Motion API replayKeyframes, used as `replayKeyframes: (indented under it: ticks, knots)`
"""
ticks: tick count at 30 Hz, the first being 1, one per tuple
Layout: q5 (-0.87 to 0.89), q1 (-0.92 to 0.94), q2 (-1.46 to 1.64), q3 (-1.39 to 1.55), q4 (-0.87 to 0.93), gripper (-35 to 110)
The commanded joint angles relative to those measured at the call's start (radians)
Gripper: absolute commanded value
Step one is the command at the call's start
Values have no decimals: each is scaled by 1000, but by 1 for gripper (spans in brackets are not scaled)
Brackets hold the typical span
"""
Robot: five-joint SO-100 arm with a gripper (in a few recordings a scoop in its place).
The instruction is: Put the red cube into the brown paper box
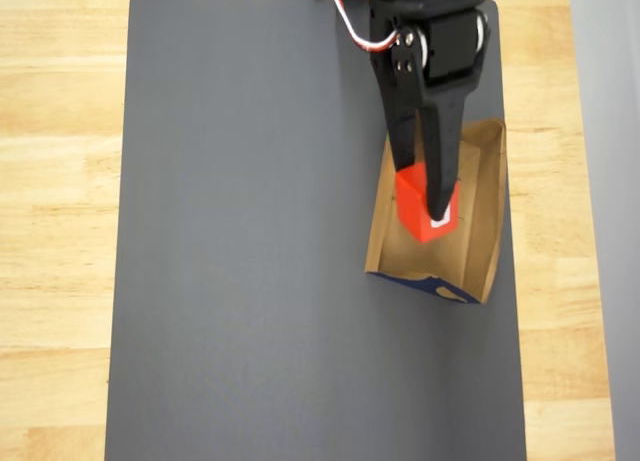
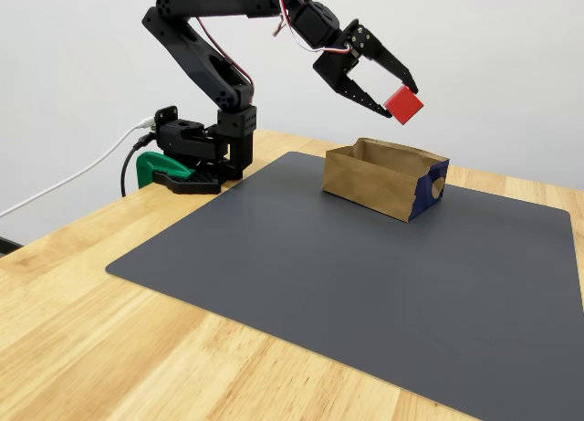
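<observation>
My pincer (image 2: 399, 99) is closed on the red cube (image 2: 404, 105), one finger on each side of it, and I hold it up in the air, clear of everything beneath. In the fixed view the cube hangs above the brown paper box (image 2: 379, 185), well off its rim, with open space between the two. From overhead the cube (image 1: 426, 207) sits over the inside of the box (image 1: 488, 216), roughly in the middle of its length, and a white mark shows on the face turned toward the blue end. My dark fingers (image 1: 441, 181) run down over the cube from the top of that picture.

The box lies on the grey mat (image 2: 365, 284), near the mat's right edge in the overhead view and about halfway along that edge. Its long sides run along the same direction as that edge, and its blue printed end (image 1: 440, 287) points away from my base. The mat lies on the wooden desk (image 2: 109, 339). My base (image 2: 205, 152) stands at the far left corner of the desk in the fixed view, just off the mat, next to a green clamp (image 2: 160, 170).
</observation>
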Motion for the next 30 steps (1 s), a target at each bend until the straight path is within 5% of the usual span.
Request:
replayKeyframes:
  ticks: [1,13,17,30]
  knots:
    - [-32,-26,-95,11,-31,0]
    - [-121,-86,-282,-5,-31,0]
    - [-118,-97,-282,-5,-12,16]
    - [-147,-104,-230,15,18,29]
